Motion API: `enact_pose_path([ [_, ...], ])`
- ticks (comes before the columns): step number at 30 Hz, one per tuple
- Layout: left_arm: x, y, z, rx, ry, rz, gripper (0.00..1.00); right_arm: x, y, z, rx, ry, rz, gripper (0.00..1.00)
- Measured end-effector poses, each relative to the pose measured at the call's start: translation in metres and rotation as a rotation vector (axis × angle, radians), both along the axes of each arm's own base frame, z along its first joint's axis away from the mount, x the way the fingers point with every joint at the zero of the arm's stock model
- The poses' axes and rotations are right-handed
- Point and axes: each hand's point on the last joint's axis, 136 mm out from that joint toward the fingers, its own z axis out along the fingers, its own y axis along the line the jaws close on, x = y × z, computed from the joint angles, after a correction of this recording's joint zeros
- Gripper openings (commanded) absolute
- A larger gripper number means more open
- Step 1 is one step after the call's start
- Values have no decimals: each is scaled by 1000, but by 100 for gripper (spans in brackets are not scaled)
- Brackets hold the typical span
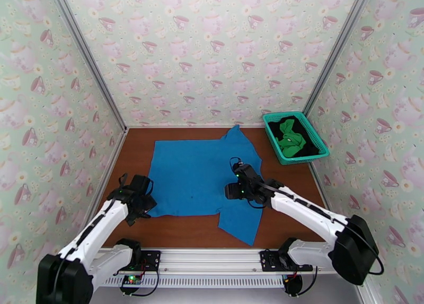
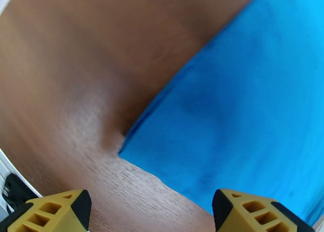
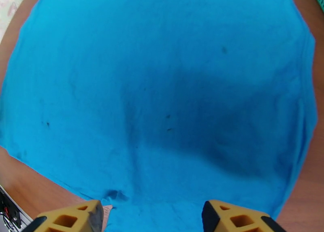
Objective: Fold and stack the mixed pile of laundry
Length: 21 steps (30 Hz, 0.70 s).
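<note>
As seen from overhead, working outward from the near edge: metal rail [image 1: 212, 269] with both arm bases bolted on, brown table [image 1: 135, 151] beyond. Left gripper [image 1: 149, 204] reaching in from the left, set just beside the near left corner of the blue shirt [image 1: 193, 175]. On the left wrist camera, yellow fingers [image 2: 52, 212] spread wide, nothing held; between them only bare wood and, a little ahead, that pointed cloth corner. Cannot tell whether touching the table or hanging just above it.

Blue shirt laid out flat across the middle of the table, mostly smooth, one sleeve trailing toward the rail on the right, the other pointing toward the far wall. A few small dark specks on the cloth, noted on the right wrist camera.

Right gripper [image 1: 231, 190] over the right-hand part of the shirt, near where the near sleeve leaves the body. Fingers [image 3: 239, 220] likewise parted wide, gripping nothing, blue cloth beneath and a dark shadow cast ahead. Small pucker in the hem close by the left-hand finger in that view; strip of bare table at the lower left corner.

Farther back, at the far right corner: teal lattice basket [image 1: 305, 159], well apart from the shirt. Inside, green garment [image 1: 291, 138] bunched over black garment [image 1: 275, 126], both crumpled, unfolded. Beyond everything, walls [image 1: 212, 50] papered with teacups.
</note>
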Motion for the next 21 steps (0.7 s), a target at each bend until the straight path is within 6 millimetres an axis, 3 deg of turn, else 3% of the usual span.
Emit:
enact_pose_path([
  [4, -3, 1, -14, 0, 37, 49, 75, 0, 6, -5, 5, 11, 26, 64],
  [8, 6, 4, -23, -5, 33, 92, 62, 2, 11, -5, 22, 9, 42, 62],
  [14, 20, 8, -36, -6, 49, 115, 51, 1, 13, -8, 27, 17, 48, 59],
  [16, 26, 9, -36, -6, 42, 112, 40, 1, 13, -8, 27, 19, 49, 58],
  [19, 39, 11, -36, -16, 22, 109, 7, -2, 12, -7, 26, 26, 51, 59],
  [20, 43, 13, -36, -18, 18, 106, 0, -4, 11, -5, 26, 28, 53, 59],
  [21, 45, 13, -35, -20, 22, 99, 0, -6, 9, -3, 26, 29, 54, 61],
])
